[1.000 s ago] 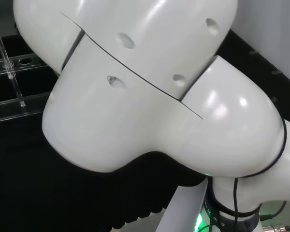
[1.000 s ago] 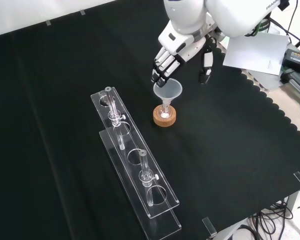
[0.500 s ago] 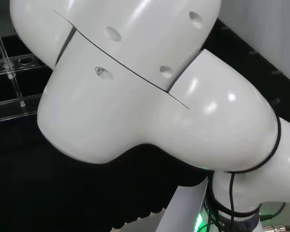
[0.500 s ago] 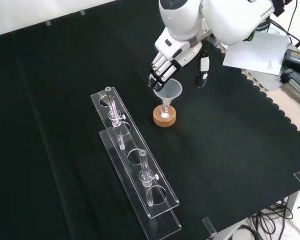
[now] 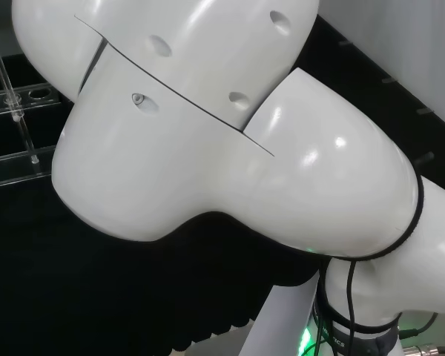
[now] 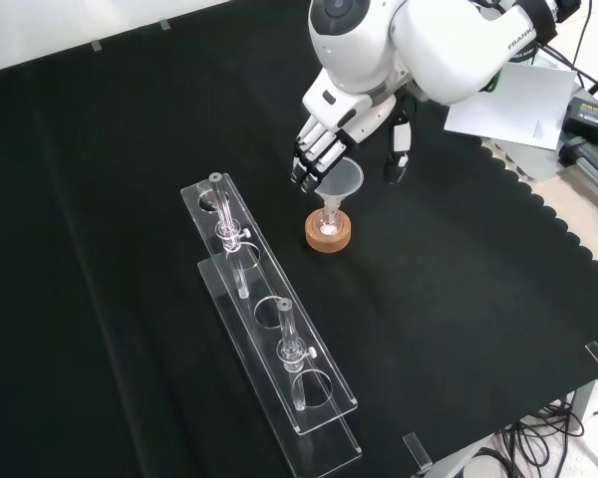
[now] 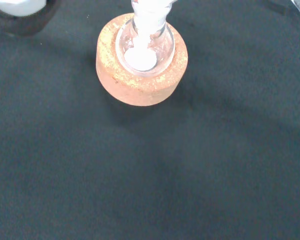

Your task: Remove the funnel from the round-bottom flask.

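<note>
Nearest in the front view: a clear two-level rack lying lengthwise on the black cloth of the desk (image 6: pixel 110 199), running from lower right toward upper left. Upright glass tubes (image 6: pixel 290 341) standing in it, one near the low end, another (image 6: pixel 222 221) toward the far end.

Farther on, to the right of the rack's far end: a cork ring (image 6: pixel 328 232) flat on the cloth, well apart from the rack. Seated in it, a small round-bottom flask (image 6: pixel 328 225) of clear glass, upright. Set in the flask's neck, a translucent funnel (image 6: pixel 339 179), stem down, cone open upward. From the wrist view, same cork ring (image 7: pixel 141 65) close up, with the flask's bulb (image 7: pixel 145 47) cradled in its hollow and something white at the bottom.

Just above and behind the funnel: the hand (image 6: pixel 347 119), reaching down from the top of the front view, spread wide and holding nothing. Fingers (image 6: pixel 307 157) gently bent, tips close to the cone's left rim; thumb (image 6: pixel 397 149) hanging down on the right side, apart from the rim. Contact with the funnel impossible to tell.

Farthest, at the upper right: white sheet of paper (image 6: pixel 518 105) past the cloth's scalloped edge. In the head view, clear rack (image 5: pixel 18 159) at the left edge.
</note>
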